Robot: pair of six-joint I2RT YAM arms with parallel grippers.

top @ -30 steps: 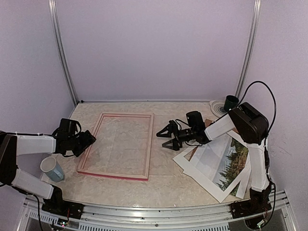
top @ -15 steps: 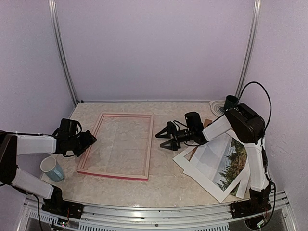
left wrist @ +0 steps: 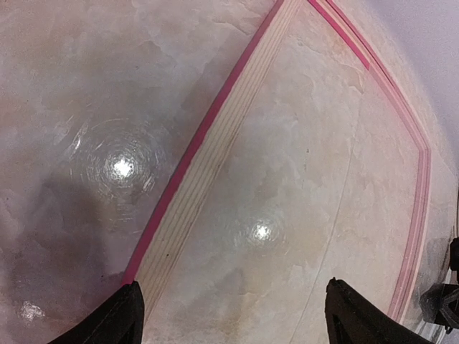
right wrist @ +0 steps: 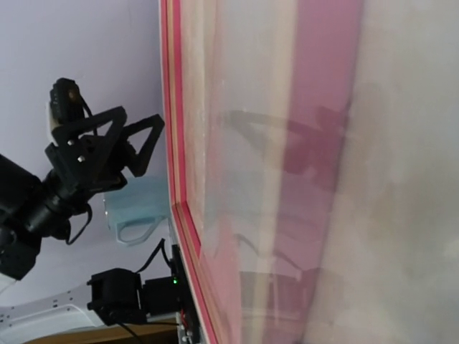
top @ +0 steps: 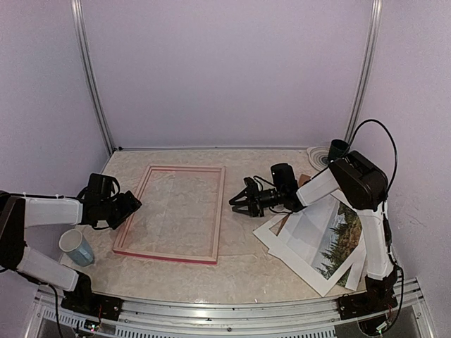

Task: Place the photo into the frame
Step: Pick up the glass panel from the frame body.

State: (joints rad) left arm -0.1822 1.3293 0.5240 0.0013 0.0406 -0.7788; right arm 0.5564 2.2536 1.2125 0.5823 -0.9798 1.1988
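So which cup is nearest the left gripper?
The pale cup, beside the frame, near left; the dark green cup stands at the back right.

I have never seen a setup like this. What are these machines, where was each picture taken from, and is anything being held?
These are two robot arms bolted at the near edge of a table, each ending in a two-finger gripper. The wide picture looks down from above and behind them; the other two come from small cameras on the wrists. On the table a pink-red wooden frame lies flat, and to its right a landscape photo among white mat boards. A pale blue mug sits at the near left, a dark cup in the far right corner. The left gripper hovers open at the frame's left edge, holding nothing. The right gripper is by the frame's right edge; whether it grips anything I cannot tell.
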